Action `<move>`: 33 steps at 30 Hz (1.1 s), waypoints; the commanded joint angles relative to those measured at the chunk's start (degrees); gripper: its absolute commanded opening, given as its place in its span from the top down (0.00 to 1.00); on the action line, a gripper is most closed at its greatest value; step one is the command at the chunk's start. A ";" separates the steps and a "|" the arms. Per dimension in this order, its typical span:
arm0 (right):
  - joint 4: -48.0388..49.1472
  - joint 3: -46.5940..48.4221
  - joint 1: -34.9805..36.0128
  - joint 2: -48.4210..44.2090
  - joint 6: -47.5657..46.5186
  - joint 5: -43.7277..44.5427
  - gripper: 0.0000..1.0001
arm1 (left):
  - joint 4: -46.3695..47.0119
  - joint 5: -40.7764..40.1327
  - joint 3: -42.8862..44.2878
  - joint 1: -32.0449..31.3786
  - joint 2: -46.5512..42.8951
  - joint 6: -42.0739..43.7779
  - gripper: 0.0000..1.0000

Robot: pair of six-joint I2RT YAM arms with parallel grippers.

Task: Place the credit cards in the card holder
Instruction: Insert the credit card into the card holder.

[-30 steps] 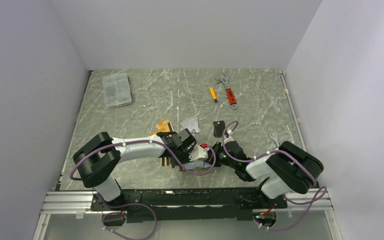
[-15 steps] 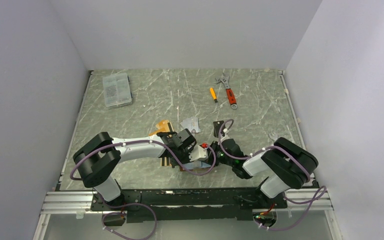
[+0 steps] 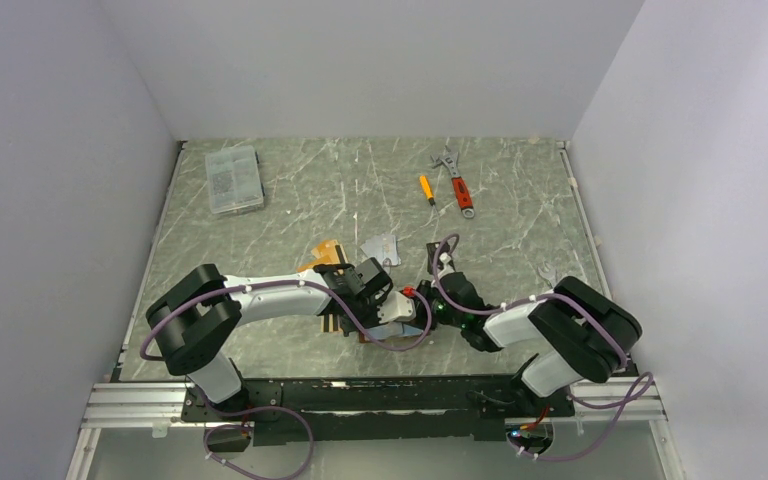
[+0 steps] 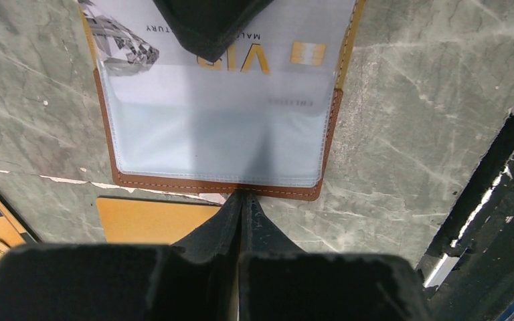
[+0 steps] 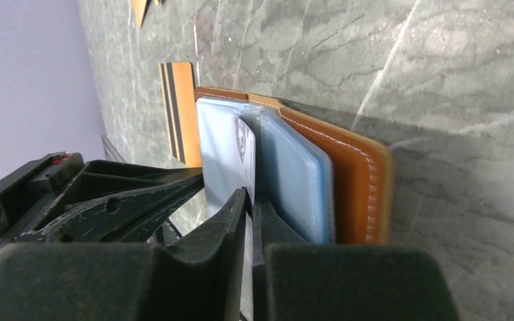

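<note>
Credit card (image 5: 243, 144) — thin, slick, springy — I pinch by its edge in the right gripper (image 5: 249, 194); left gripper (image 4: 242, 197), closed, braces the soft card holder (image 4: 174, 182) at nine o'clock.

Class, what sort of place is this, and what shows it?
Probably a robotics lab test cell: plain white walls box in a marble-patterned table, and an aluminium mounting rail runs along its near edge.

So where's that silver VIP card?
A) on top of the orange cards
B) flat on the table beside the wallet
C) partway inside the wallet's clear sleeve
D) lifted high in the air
C: the silver card has its lower part under the clear sleeve of the card holder.
</note>
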 commanded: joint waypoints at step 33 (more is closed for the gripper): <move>-43.18 11.51 4.07 -5.73 -9.47 16.18 0.21 | -6.15 16.81 4.70 13.63 -15.11 -0.55 0.91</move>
